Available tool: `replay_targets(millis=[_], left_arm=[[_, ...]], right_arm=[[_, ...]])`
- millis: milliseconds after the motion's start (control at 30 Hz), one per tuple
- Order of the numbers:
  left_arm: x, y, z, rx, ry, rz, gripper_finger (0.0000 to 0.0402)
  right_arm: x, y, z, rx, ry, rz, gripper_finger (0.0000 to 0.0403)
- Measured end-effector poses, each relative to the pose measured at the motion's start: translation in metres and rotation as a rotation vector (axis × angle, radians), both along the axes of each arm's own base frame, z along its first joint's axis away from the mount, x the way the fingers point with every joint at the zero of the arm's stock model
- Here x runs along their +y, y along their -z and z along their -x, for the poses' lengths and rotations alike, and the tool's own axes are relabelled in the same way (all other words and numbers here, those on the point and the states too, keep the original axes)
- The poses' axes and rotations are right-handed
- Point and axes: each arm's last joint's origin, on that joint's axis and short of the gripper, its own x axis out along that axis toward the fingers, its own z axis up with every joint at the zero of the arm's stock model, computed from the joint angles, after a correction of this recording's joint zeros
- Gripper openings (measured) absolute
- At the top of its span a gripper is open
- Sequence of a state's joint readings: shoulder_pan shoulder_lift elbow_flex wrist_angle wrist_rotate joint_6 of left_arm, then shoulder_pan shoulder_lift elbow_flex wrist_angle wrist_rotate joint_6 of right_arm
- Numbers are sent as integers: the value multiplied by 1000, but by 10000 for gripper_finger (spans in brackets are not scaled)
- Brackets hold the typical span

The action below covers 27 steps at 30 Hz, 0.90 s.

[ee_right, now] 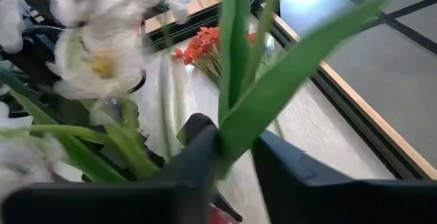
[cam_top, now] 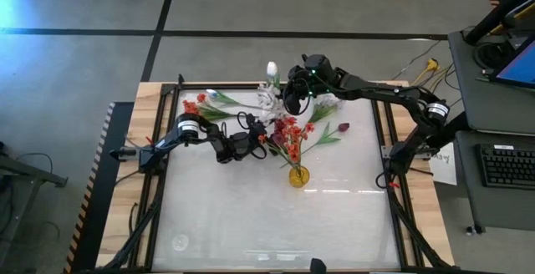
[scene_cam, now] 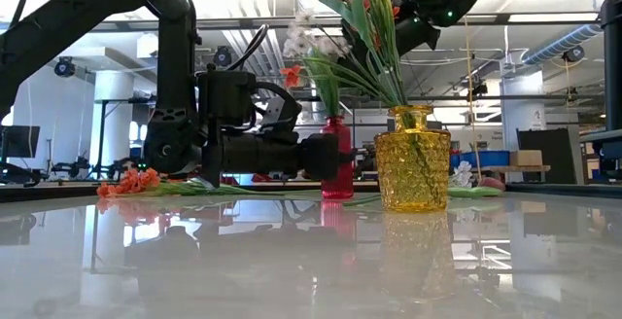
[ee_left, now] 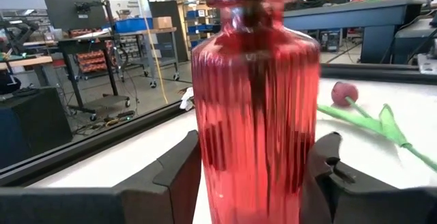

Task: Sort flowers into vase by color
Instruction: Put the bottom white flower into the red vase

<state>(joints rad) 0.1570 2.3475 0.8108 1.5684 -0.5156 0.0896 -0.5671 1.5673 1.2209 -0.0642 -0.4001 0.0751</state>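
Two grips matter: left gripper clamps the red vase; right gripper pinches a green stem; tugging could tip the vase.

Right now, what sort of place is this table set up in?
Probably a robotics lab or workshop hall: a desk with a keyboard beside the table, rolling carts and blue bins on a bare floor, and exposed ceiling ducts behind the yellow vase.
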Motion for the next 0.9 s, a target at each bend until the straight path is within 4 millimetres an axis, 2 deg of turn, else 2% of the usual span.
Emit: replay_targets(millis=[67, 133, 767, 900], left_arm=[[0, 0, 0, 0, 2, 0, 164], [0, 0, 0, 0, 1, 1, 164], [-1, 0, 0, 0, 4, 1, 164], [-1, 0, 0, 0, 5, 1, 164]], right_arm=[[1, 0, -1, 0, -10, 12, 38], [3, -1, -2, 0, -21, 22, 20], [15, 5, -5, 26, -55, 59, 18], [15, 4, -5, 24, -55, 59, 30]])
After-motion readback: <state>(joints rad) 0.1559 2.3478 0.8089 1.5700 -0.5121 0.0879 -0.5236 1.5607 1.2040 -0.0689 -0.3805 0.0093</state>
